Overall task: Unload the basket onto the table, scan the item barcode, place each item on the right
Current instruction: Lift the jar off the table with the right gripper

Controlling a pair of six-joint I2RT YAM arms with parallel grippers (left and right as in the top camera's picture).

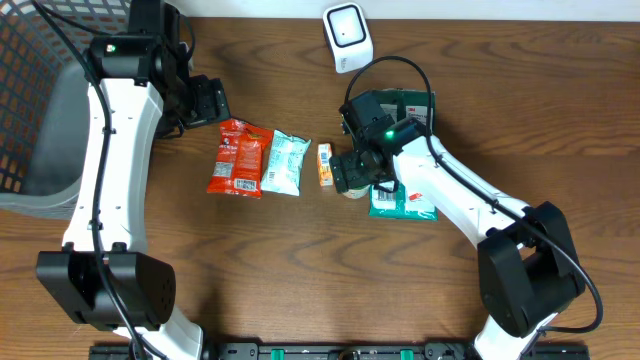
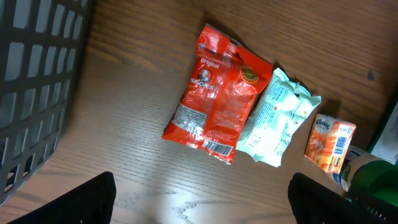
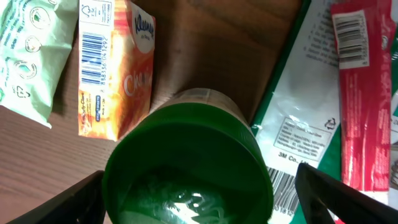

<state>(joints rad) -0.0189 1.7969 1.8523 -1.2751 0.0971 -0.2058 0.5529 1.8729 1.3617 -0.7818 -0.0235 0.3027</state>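
Note:
A white barcode scanner [image 1: 347,36] stands at the back of the table. Several items lie in a row: a red snack bag [image 1: 237,158], a pale green pack [image 1: 285,163], an orange tissue pack [image 1: 325,165] and a jar with a green lid [image 3: 186,162]. My right gripper [image 3: 199,208] hangs open straight over the jar, one finger on each side of the lid, with a gap on the right side. My left gripper [image 2: 202,205] is open over bare wood, just short of the red snack bag [image 2: 217,96]. Barcodes show on the orange tissue pack [image 3: 112,68].
A grey wire basket [image 1: 30,100] fills the left edge. A green 3M packet [image 3: 305,112] with a red pack [image 3: 364,93] on it lies right beside the jar. The pale green pack [image 2: 277,121] and orange pack [image 2: 329,143] lie side by side with a gap between them.

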